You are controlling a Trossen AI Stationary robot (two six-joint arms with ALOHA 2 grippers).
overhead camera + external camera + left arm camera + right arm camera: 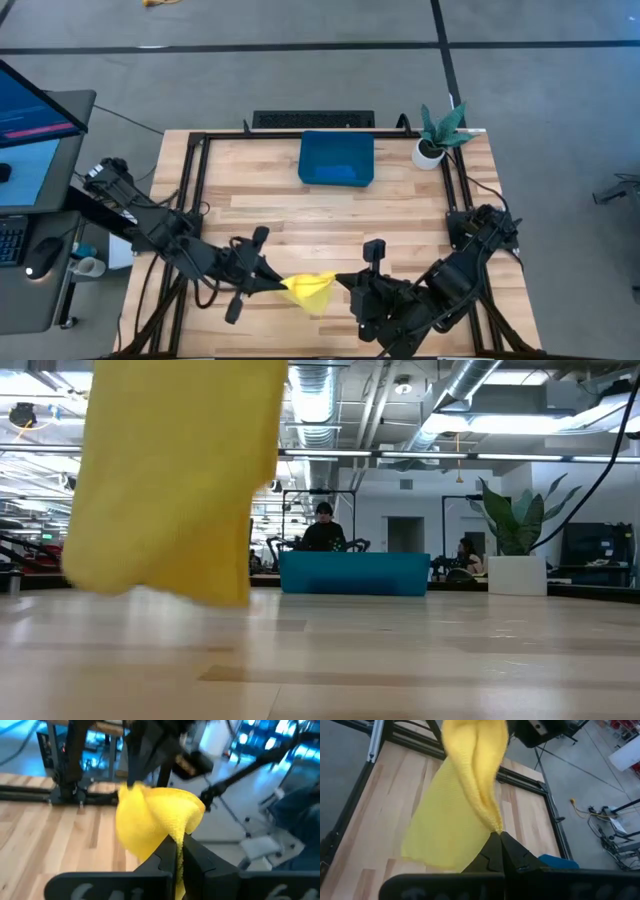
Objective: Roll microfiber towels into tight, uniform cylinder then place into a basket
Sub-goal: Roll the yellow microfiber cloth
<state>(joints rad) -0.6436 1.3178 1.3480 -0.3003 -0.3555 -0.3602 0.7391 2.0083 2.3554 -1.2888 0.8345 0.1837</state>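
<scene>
I hold the yellow towel [308,288] off the table near the front edge, left gripper [274,284] and right gripper [345,283] each clamped on an opposite corner. I should pull it taut and lay it flat before rolling; the basket [336,159] waits far back.

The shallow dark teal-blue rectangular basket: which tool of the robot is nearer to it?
I cannot tell. The basket sits at the table's far edge. The left tool and right tool both pinch the bright yellow microfiber towel near the front edge.
</scene>
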